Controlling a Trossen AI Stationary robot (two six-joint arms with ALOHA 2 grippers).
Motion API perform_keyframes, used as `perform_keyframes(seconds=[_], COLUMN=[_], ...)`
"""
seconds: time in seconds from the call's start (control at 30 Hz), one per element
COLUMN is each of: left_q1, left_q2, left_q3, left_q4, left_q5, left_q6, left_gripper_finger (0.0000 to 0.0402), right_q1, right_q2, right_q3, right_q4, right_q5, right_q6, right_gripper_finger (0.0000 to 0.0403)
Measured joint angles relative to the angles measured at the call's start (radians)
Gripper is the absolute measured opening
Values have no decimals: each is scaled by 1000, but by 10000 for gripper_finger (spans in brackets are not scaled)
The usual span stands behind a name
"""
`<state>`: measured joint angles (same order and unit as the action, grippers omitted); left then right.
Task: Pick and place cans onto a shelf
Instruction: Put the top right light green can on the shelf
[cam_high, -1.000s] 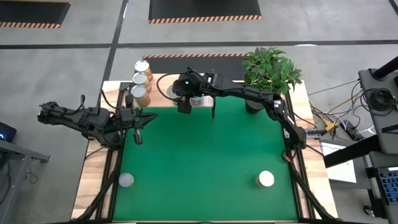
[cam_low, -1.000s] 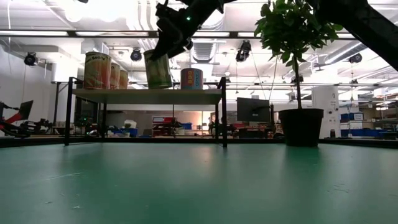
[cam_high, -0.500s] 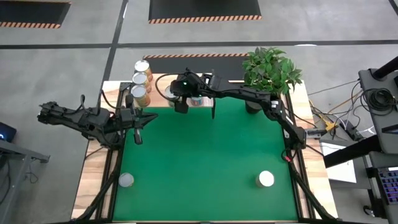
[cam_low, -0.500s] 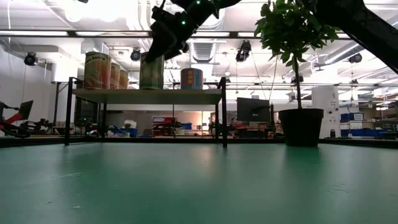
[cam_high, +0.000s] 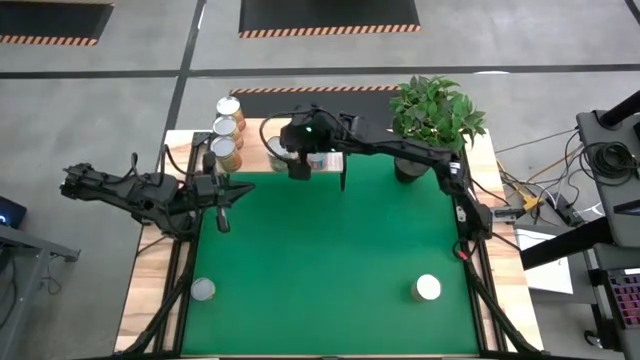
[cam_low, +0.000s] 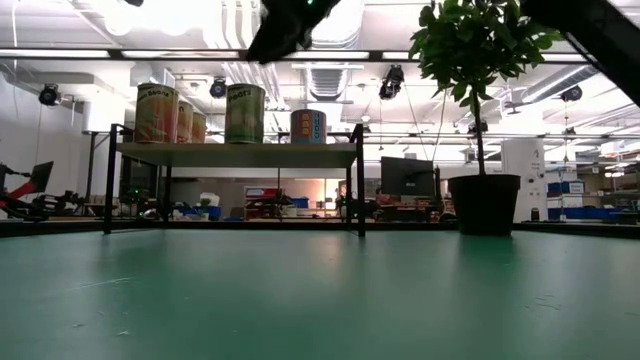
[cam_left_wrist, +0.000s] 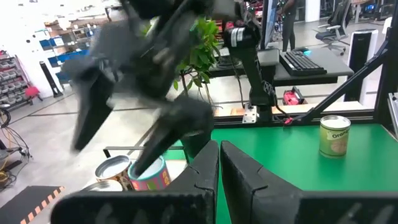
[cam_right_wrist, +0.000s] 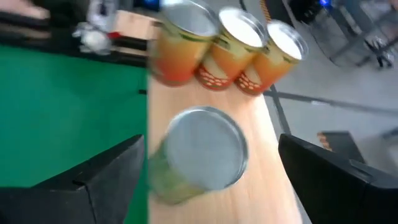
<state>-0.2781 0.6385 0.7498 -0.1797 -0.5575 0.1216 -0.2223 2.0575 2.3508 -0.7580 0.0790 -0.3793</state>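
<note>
Left gripper (cam_high: 222, 207) sits at the table's left edge, over the green mat (cam_high: 330, 250), fingers (cam_left_wrist: 239, 174) pressed together and empty; the arm waits there. Shelf (cam_low: 235, 154) stands along the far side of the table, plank top on thin black legs. At the shelf's left end three orange-labelled cans (cam_high: 227, 132) stand upright in a tight row, touching one another. Just right of them a green-labelled can (cam_low: 245, 113) stands upright on the plank, free of any grip; in the right wrist view its silvery top (cam_right_wrist: 205, 146) lies between the two spread fingers (cam_right_wrist: 109, 177), which are clear of it. Right gripper (cam_high: 298, 160) hangs above that can, jaws wide and holding nothing; in the low view it shows at the top edge, lifted off the can. Further right on the shelf stands a can with a blue and pink label (cam_low: 308, 126), apart from the green one. A potted plant (cam_high: 433, 115) stands at the table's far right corner. Two more cans remain on the mat near the front: one at the left (cam_high: 203, 290), one at the right (cam_high: 427, 288), well apart.
</note>
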Motion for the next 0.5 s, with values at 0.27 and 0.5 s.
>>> perform_keyframes(seconds=[0.27, 0.5], left_q1=[0, 0], left_q2=[41, 114], left_q3=[4, 30], left_q4=[8, 7], left_q5=[0, 1], left_q6=[-20, -56], left_gripper_finger=[0, 0], right_q1=[168, 340], right_q2=[-111, -315], right_q3=[-76, -439], right_q4=[-179, -33], right_q5=[1, 154], right_q6=[-24, 34], right_gripper_finger=[277, 221])
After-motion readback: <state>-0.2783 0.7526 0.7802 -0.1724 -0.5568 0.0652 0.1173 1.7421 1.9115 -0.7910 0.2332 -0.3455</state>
